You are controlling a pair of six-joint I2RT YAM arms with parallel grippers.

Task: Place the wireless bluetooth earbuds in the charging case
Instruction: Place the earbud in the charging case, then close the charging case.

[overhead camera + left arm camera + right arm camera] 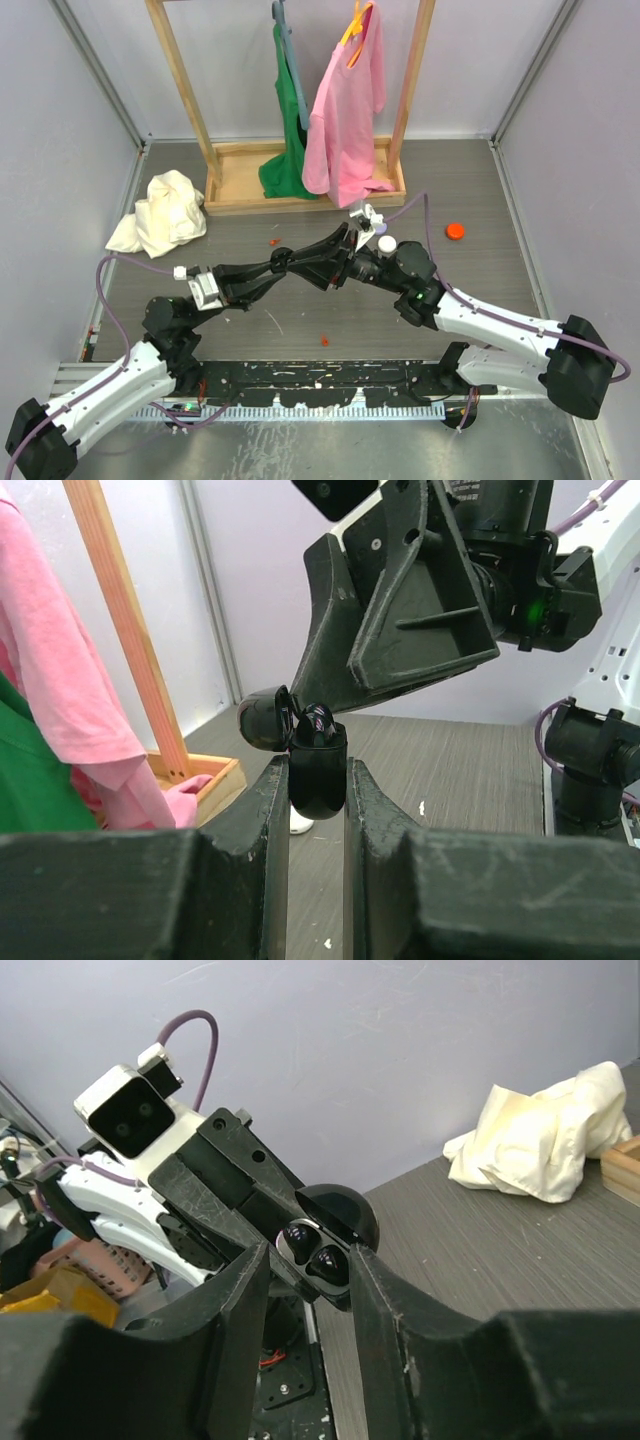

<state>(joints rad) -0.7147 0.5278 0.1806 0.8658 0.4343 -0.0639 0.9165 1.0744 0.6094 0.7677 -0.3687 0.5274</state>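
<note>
The case point(318, 776) is small, hard, glossy and light, so we judge it slippery. It is best gripped across its flat sides, low on the body and clear of the hinged lid point(264, 721), which stands open. Two earbuds point(308, 1250) sit in its mouth. They are tiny, smooth and easily flicked out, and we cannot tell whether they are fully seated. The left gripper point(317, 792) pinches the case upright in the air, above the table point(350, 312). The right gripper point(308, 1265) is spread, its jaws either side of the case's mouth, seemingly not squeezing.
</note>
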